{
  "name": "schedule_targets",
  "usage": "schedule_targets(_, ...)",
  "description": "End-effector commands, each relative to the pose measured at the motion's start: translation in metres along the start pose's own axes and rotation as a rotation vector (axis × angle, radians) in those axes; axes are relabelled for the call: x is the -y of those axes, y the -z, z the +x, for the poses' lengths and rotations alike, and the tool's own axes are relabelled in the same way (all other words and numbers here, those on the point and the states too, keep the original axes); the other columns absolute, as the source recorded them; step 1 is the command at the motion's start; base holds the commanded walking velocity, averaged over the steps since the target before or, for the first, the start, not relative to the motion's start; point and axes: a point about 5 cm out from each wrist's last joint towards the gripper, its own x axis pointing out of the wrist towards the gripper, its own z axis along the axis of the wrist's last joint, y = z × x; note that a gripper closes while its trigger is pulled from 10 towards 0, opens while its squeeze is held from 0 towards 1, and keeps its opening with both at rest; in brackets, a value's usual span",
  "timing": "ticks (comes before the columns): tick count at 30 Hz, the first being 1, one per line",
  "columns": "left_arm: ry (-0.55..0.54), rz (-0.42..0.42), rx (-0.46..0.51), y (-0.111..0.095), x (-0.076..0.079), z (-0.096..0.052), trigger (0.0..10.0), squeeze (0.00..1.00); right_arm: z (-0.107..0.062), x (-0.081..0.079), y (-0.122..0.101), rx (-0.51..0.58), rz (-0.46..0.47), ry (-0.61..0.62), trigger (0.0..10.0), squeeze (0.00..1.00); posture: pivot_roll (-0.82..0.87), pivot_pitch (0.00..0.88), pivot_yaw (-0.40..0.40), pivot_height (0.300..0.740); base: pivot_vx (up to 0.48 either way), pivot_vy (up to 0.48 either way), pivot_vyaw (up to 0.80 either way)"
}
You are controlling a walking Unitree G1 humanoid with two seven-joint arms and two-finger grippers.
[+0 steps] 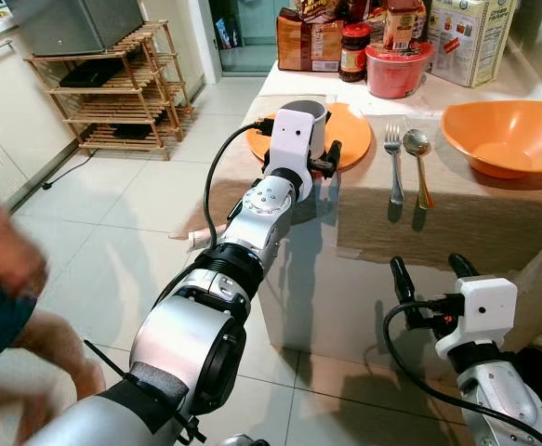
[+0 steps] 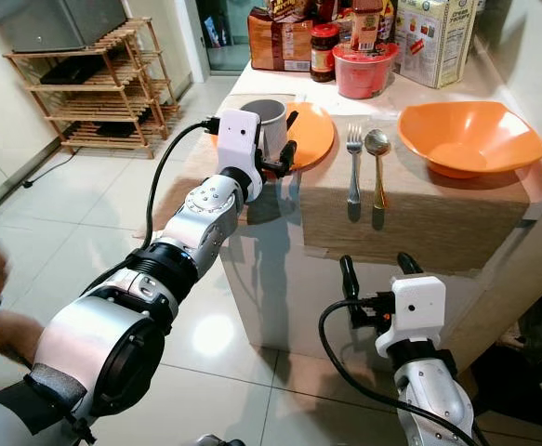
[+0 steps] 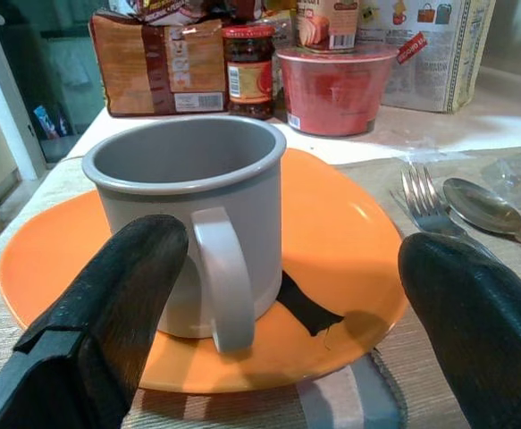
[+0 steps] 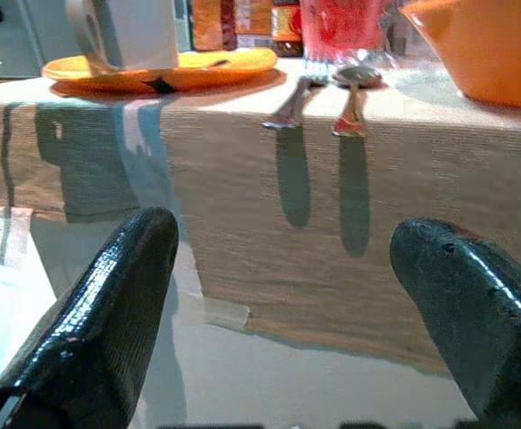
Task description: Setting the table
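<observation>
**Place setting mostly laid; mug sits on the plate**

We take the orange plate [image 1: 350, 139] as our landmark. The grey mug [image 3: 193, 219] stands upright on it, handle turned toward our left gripper [image 3: 287, 331], whose fingers are spread wide on either side of the handle without touching it. Just beside the plate, on the side toward the orange bowl [image 1: 506, 137], lie the fork [image 1: 394, 158] and then the spoon [image 1: 418, 153], side by side on the woven table runner [image 1: 438, 218]. The bowl rests beyond the spoon, well apart from the plate. Behind the plate, packets and a jar crowd the back of the table.

We judge the setting nearly complete: plate, mug, cutlery and bowl are all down. What may remain is drawing the left arm away, and perhaps shifting the mug off the plate.

Our right gripper [image 1: 429, 272] hangs below the table edge, fingers apart, holding nothing.
</observation>
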Motion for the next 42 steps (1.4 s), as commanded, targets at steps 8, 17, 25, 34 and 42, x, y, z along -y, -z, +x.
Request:
schedule_targets(8,0.083,-0.045,-0.01,-0.004,0.048,0.003,10.0,0.0,0.006,-0.009,0.003,0.032,0.003,-0.041,10.0,0.0,-0.19,0.0,0.16,0.74,0.0,0.0,0.0)
schedule_targets(17,0.071,-0.06,-0.036,0.001,0.046,0.003,10.0,0.0,0.002,-0.013,-0.003,0.063,0.026,-0.017,10.0,0.0,-0.2,0.0,0.157,0.74,0.0,0.0,0.0)
schedule_targets(25,0.07,-0.054,-0.049,0.003,0.046,0.003,10.0,0.0,-0.003,-0.014,0.003,0.035,0.031,-0.017,10.0,0.0,-0.2,0.0,0.153,0.74,0.0,0.0,0.0)
schedule_targets(34,0.074,-0.064,-0.064,0.004,0.046,0.003,4.0,0.0,-0.002,-0.017,0.002,0.036,0.03,-0.022,10.0,0.0,-0.2,0.0,0.153,0.74,0.0,0.0,0.0)
schedule_targets(42,0.066,-0.066,-0.089,0.007,0.045,0.003,0.0,0.0,-0.004,-0.018,0.002,0.029,0.031,-0.017,10.0,0.0,-0.2,0.0,0.158,0.74,0.0,0.0,0.0)
